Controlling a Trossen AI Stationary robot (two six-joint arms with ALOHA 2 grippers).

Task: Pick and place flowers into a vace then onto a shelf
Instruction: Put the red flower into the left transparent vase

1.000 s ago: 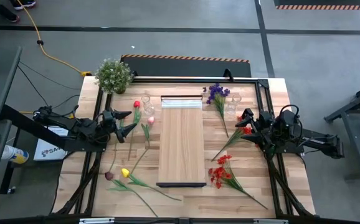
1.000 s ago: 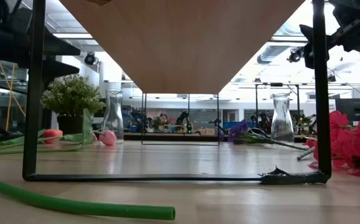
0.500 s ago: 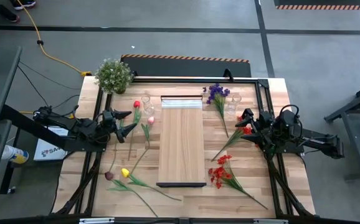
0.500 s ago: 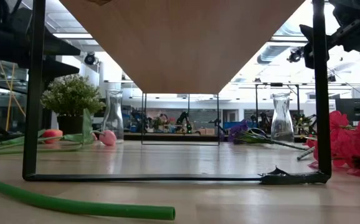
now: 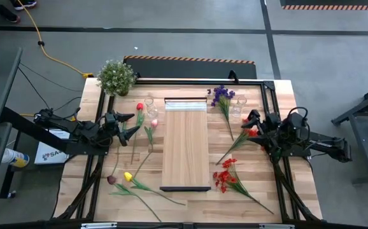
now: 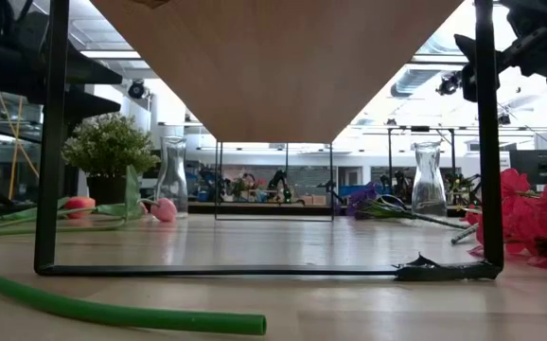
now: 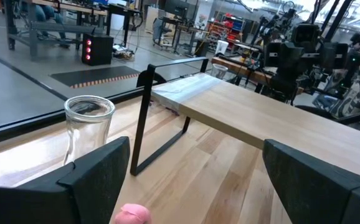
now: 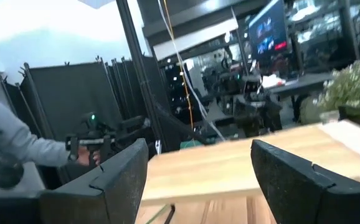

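- A bushy green potted plant [image 5: 116,76] stands at the far left corner of the wooden tabletop [image 5: 279,146].
- A yellow cable [image 5: 50,57] snakes over the grey floor beyond.
- A person's grey sleeve [image 8: 9,152] shows in the right wrist view.

shelf [image 5: 185,144] mid-table, flowers [image 5: 232,177] either side, potted plant [image 5: 116,76] behind left

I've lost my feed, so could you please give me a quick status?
Left gripper open, empty, beside the pink tulip. Right gripper open, empty, above a red flower. Flowers on the table, shelf bare. Nothing blocking.
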